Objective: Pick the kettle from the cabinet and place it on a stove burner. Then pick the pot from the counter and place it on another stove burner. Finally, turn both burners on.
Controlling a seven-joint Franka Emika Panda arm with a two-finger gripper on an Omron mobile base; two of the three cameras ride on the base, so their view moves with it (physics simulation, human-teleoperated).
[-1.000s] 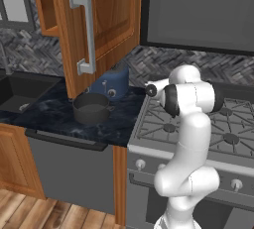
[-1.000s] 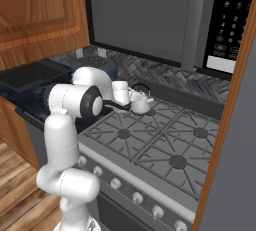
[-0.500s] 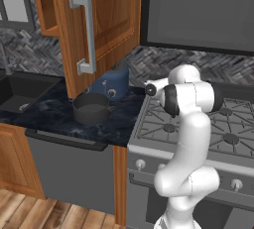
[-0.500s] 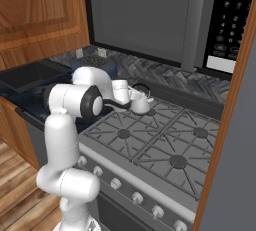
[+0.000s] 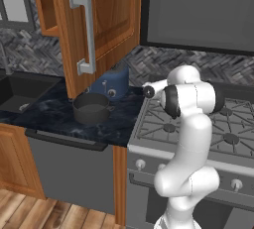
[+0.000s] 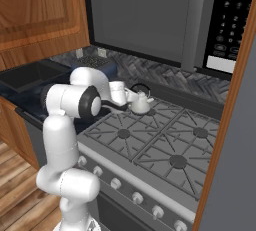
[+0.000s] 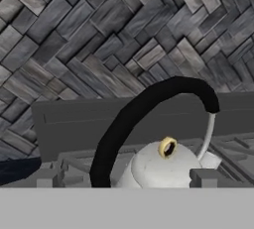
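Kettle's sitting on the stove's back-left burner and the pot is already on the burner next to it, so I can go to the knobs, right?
Not quite. The kettle is on the stove's back-left burner, but the pot is not on a burner: the left base view shows it on the counter, in front of the blue toaster.

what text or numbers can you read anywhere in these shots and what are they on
No text can be read.
Microwave control panel: rows of pale button marks, too small and blurred to read.
Stove knobs: no readable markings.
Kettle, pot, cabinet: no labels or brands.
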